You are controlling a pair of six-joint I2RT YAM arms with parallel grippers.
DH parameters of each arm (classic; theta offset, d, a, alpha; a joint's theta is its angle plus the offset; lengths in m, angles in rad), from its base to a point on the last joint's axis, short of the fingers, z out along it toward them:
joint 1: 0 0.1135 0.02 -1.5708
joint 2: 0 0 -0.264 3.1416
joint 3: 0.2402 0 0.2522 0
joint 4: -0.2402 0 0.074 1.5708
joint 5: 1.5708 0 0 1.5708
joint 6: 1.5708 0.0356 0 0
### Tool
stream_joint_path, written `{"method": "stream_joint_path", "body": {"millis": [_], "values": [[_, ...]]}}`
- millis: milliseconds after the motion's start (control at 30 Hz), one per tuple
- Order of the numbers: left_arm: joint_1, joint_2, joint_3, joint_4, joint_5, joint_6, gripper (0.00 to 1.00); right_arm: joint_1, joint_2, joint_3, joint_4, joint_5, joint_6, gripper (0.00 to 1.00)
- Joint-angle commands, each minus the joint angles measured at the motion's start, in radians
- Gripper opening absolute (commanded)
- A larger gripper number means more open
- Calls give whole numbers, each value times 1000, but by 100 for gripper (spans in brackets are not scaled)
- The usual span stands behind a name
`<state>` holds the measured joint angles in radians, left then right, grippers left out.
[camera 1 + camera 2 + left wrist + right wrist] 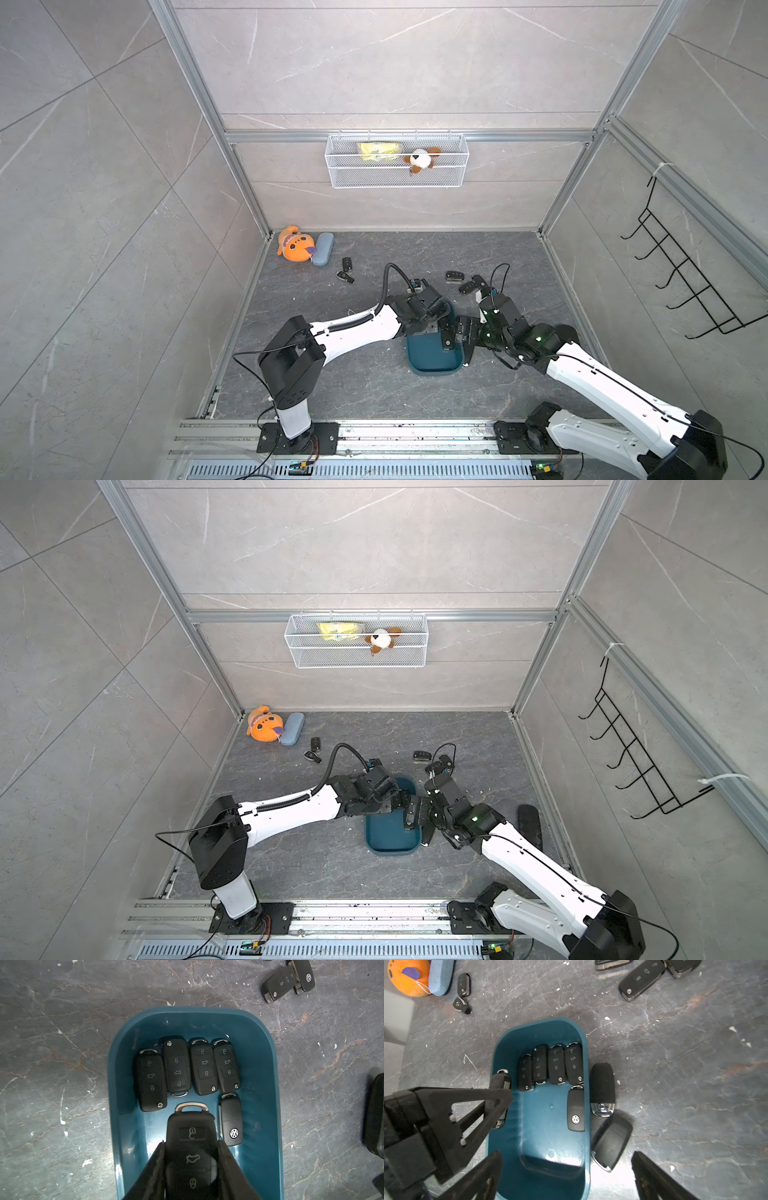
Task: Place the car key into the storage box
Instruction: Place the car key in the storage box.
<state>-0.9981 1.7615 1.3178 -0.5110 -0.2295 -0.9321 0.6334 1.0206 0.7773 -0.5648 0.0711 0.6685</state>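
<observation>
Rail edge: your two arm bases are sitting on the metal rail (374, 432) at the near edge of the surface (332, 395). Bare stone is lying between the rail and the box.
Right hand: your right hand (566, 1154) is hanging wide open and gripping nothing. Its fingers are straddling the right wall of the storage box (537, 1126).
Box, near half: the teal floor here is lying bare in both top views (432, 361) (386, 841), leaving you open room inside the rim.
Right wall: two smooth fobs (602, 1086) are lying outside the box. The farther one is sitting tight against the rim, crowding that side.
Left hand: your left hand (191, 1144) is clamping the car key (191, 1124) by its long sides, buttons up. The ring end is pointing at the row ahead.
Key position: the key is hanging over the bare floor inside the box. It is hanging several centimeters above the floor.
Box, far half: a row of four keys (187, 1068) is lying side by side, nearly filling the far end wall to wall. A fifth key (231, 1122), badge up, is lying just beside your held key, toward the right wall.
Beyond the box: a cluster of loose keys (454, 275) is lying on the right, and two more keys (346, 263) are lying on the left, all well apart from the rim.
Far left corner: an orange plush (295, 249) is touching a pale blue case (323, 248).
Back wall: a wire basket (397, 160) is hanging above the surface.
</observation>
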Motion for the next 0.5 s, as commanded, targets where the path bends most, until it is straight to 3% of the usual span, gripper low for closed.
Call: {"method": "stream_joint_path", "body": {"millis": [0,467], "values": [[-14,27,27,19,-15,-31,28,-5,-36,-28,-45,27,3,99],[-25,195,108,55,103,-8,28,-4,-175,-95,-141,56,51,99]]}}
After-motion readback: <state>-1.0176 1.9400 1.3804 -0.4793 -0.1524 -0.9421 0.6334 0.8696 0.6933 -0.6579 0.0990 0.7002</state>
